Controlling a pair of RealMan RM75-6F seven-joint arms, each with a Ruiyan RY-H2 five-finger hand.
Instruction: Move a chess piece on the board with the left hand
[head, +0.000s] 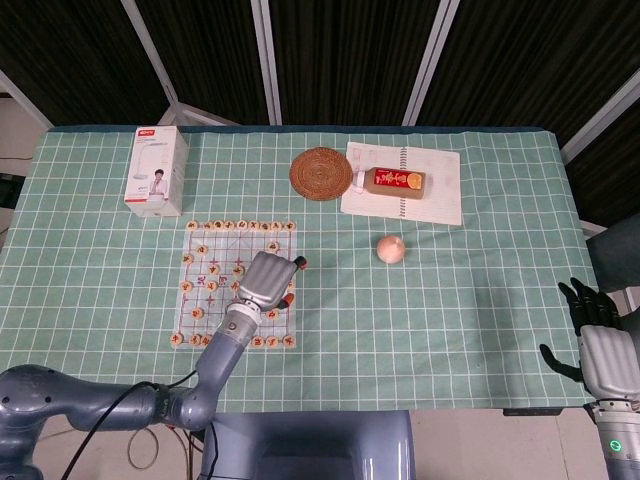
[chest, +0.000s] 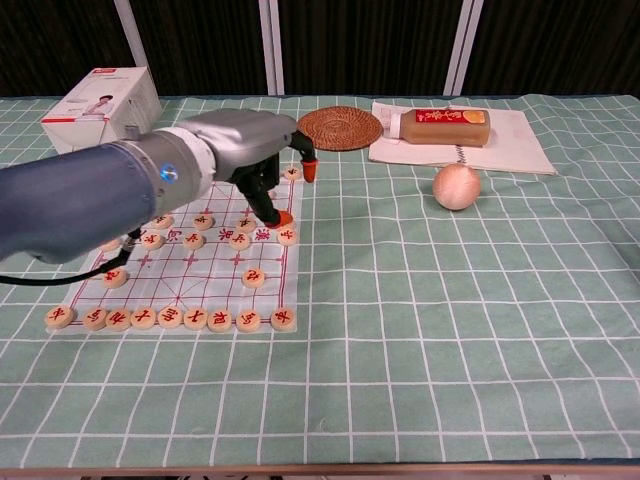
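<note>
Head view – left hand (head: 266, 281): above the chessboard (head: 238, 283) near its right edge, holding nothing I can make out.
Head view – right hand (head: 596, 335): off the table's right edge, fingers apart, empty.
Chest view – left hand (chest: 245, 150): fingers curled down, orange tips over a chess piece (chest: 287, 236) – contact unclear.

The head view is looking steeply down from high above the tabletop (head: 450, 320), taking in its whole green-checked surface from well back. The chest view is sitting lower and nearer, facing forward across the tabletop (chest: 450, 330) at a shallow angle, close behind the left robot hand (chest: 250, 150). Both are sharing the chessboard (head: 195, 275) under the left robot hand (head: 266, 280) and the things beyond it.
</note>
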